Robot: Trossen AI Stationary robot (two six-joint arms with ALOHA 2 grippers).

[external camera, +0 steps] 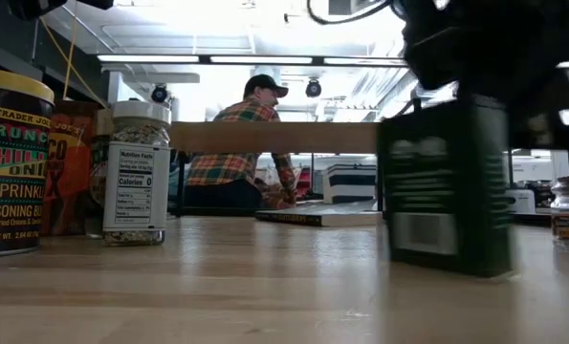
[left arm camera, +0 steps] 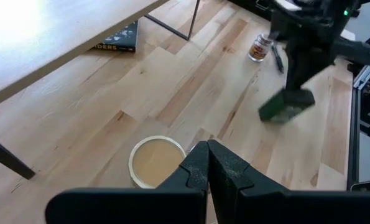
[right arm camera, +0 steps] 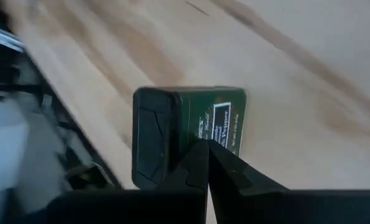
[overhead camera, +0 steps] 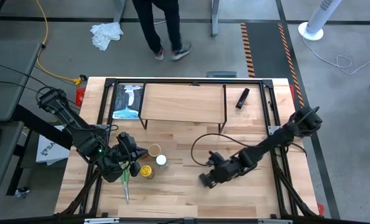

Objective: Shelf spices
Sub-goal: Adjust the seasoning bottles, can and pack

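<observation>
The shelf, a low rack on thin black legs, stands at the table's far side. A wide tan round jar, a white-lidded jar and a yellow-lidded jar stand left of centre, with an orange-brown packet behind them. My left gripper hovers shut just left of the tan jar and touches nothing. A dark green tin with a black lid is right of centre. My right gripper is shut and slants down right at that tin. A tiny brown jar stands beyond it. My right gripper's shut fingertips come down at a slant onto the upper part of the green tin. The tin moves with my right gripper.
Green-handled scissors lie near the front, under my left gripper. A book lies under the shelf's left end. A black marker lies right of the shelf. Bare wood spreads between the two arms. A person stands beyond the table.
</observation>
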